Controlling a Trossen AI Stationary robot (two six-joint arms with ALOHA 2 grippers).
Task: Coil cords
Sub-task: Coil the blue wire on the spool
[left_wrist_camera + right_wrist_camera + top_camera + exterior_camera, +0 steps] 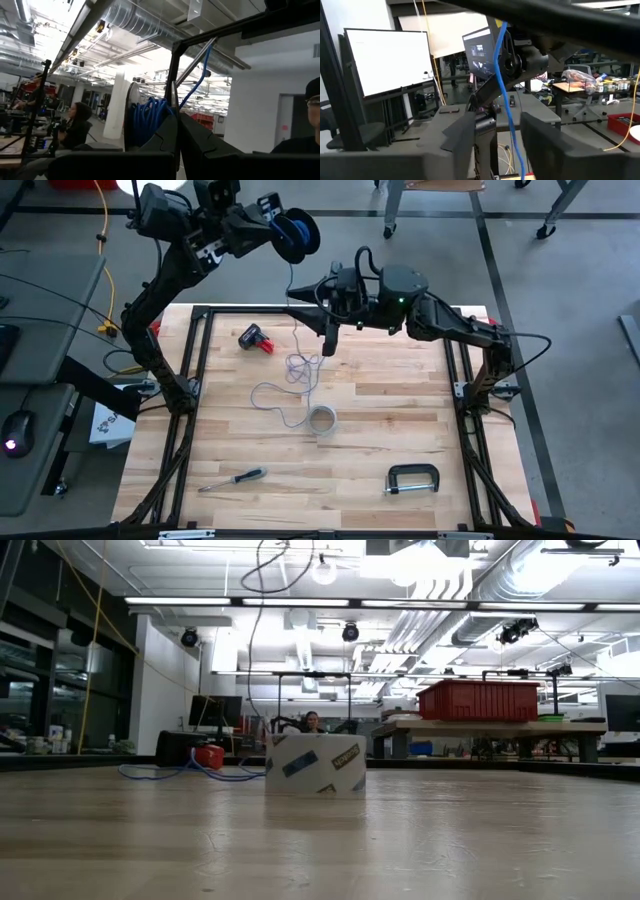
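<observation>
High above the table's far left, my left gripper (283, 230) (176, 120) is shut on the rim of a black spool wound with the blue cord (298, 232) (150, 117). From the spool one strand (291, 280) drops toward the table and passes between the parted fingers of my right gripper (329, 338) (497, 122); whether they touch the strand (509, 115), I cannot tell. The rest of the cord lies in loose loops (285, 385) (190, 775) on the wooden tabletop (400, 410), ending beside a tape roll (322, 420). My left gripper has the spool's rim at the free ends of its shut fingers. The cord's turns are wound round the spool. The spool is lifted clear of the table, and one strand (200, 75) runs off from it.
A red and black object (256, 338) lies at the far left of the table. The tape roll (315, 762) stands mid-table, with a screwdriver (232, 478) and a black clamp (413, 480) near the front edge. A dark frame (195, 315) borders the table. People sit in the room beyond.
</observation>
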